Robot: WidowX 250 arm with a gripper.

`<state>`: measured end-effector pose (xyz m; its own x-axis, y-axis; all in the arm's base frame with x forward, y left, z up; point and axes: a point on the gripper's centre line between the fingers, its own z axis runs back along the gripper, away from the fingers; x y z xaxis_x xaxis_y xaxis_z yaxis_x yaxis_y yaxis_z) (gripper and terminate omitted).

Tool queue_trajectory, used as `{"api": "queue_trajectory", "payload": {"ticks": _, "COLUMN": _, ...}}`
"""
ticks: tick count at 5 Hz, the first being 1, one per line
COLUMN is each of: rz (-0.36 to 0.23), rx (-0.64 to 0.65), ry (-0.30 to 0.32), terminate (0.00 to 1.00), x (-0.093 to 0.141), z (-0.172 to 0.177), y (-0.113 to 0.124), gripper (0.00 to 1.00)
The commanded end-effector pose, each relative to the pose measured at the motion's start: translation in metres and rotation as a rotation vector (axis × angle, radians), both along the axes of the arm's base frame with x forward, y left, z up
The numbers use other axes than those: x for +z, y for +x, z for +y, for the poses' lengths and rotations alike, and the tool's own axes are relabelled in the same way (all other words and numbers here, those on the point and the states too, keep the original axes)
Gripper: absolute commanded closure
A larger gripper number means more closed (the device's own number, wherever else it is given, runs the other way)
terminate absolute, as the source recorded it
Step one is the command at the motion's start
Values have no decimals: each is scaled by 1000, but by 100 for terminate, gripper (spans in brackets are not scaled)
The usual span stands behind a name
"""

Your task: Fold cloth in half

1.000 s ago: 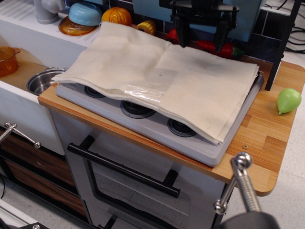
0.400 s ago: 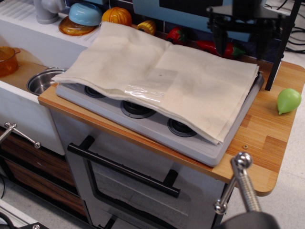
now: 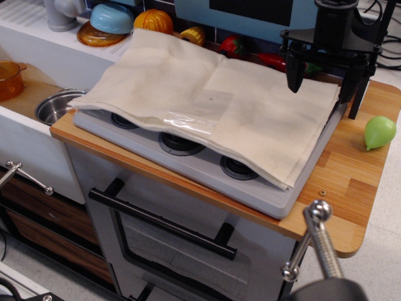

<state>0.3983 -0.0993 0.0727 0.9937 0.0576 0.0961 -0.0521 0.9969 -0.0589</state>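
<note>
Cloth (image 3: 213, 103) — back-right corner under spread claw (image 3: 322, 78).

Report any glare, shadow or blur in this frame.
In observation.image: glare sits on the shiny clear patch of the cloth; soft shadow lies under the cloth's front edge over the stovetop; the metal clamp at bottom right is blurred, too near the lens; the hand above the cloth's right end looks sharp, fingers apart.

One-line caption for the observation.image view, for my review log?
Open gripper hovers above the far right corner of the cloth spread over the stovetop.
</note>
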Motion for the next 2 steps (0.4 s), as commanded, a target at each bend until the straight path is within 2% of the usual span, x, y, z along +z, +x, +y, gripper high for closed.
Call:
{"api": "queue_trajectory", "payload": {"ticks": 1, "rz": -16, "rx": -10, "ry": 23, "terminate": 0, "x": -6, "z": 6, "y": -2, "gripper": 0}}
{"api": "queue_trajectory", "payload": {"ticks": 2, "rz": 3, "rx": -23, "ry": 56, "terminate": 0, "x": -23, "z": 12, "y": -4, "gripper": 0}}
